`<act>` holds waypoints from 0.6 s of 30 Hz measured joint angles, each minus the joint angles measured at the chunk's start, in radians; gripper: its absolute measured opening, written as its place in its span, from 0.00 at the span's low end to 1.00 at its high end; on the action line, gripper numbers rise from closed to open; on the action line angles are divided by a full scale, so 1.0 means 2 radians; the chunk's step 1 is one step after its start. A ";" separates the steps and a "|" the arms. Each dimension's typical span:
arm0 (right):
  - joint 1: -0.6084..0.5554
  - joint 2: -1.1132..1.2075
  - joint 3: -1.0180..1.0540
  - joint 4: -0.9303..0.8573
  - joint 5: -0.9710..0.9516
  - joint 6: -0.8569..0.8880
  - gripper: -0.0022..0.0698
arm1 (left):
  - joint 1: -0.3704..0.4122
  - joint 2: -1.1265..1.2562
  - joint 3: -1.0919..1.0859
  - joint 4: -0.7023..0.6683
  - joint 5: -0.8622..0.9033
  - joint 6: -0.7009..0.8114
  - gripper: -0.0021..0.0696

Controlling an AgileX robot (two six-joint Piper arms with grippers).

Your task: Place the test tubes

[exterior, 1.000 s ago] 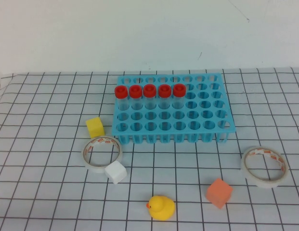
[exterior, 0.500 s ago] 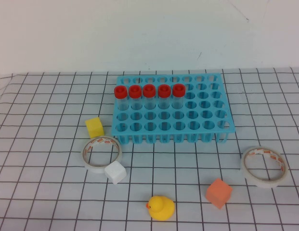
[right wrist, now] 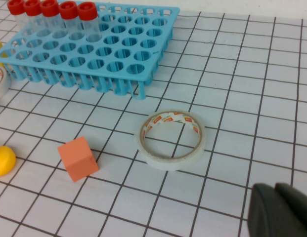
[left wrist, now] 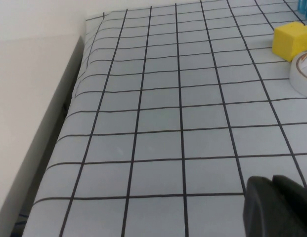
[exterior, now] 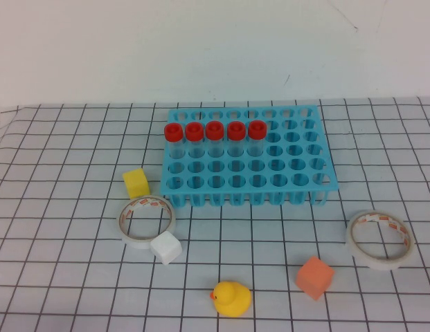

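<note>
A blue test tube rack (exterior: 246,160) stands on the gridded table at the middle back. Several clear tubes with red caps (exterior: 215,131) stand upright in a row in its holes, seen too in the right wrist view (right wrist: 49,10) with the rack (right wrist: 109,54). Neither arm shows in the high view. My left gripper (left wrist: 273,183) hovers shut and empty over bare cloth near the table's left edge. My right gripper (right wrist: 275,189) is shut and empty, low on the near side of a tape roll (right wrist: 172,139).
A yellow cube (exterior: 136,182), a tape roll (exterior: 147,220) and a white cube (exterior: 166,247) lie left of the rack. A yellow duck (exterior: 232,298) and orange cube (exterior: 314,277) sit near the front. Another tape roll (exterior: 380,239) lies at right.
</note>
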 joint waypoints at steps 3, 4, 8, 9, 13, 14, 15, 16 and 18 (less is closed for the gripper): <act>0.000 0.000 0.000 0.000 0.000 0.000 0.03 | 0.000 0.000 0.000 -0.004 0.001 -0.011 0.03; 0.000 0.000 0.000 0.000 0.000 0.000 0.03 | 0.000 0.000 0.000 -0.005 0.001 -0.016 0.03; 0.000 0.000 0.000 0.000 0.000 0.000 0.03 | 0.000 0.000 0.000 -0.010 0.002 -0.018 0.03; 0.000 0.000 0.000 0.000 0.000 0.000 0.03 | 0.000 0.000 0.000 -0.010 0.002 -0.018 0.03; 0.000 0.000 0.000 0.000 0.000 0.000 0.03 | -0.014 0.000 0.000 -0.010 0.002 -0.018 0.03; 0.000 0.000 0.000 0.000 0.000 0.000 0.03 | -0.021 0.000 0.000 -0.011 0.002 -0.018 0.03; 0.000 0.000 0.000 0.000 0.000 0.000 0.03 | -0.026 0.000 0.000 -0.010 0.002 -0.018 0.03; 0.000 0.000 0.000 0.000 0.000 0.000 0.03 | -0.031 0.000 0.000 -0.010 0.002 -0.018 0.03; 0.000 0.000 0.000 0.000 0.000 0.000 0.03 | -0.038 0.000 0.000 -0.010 0.002 -0.018 0.03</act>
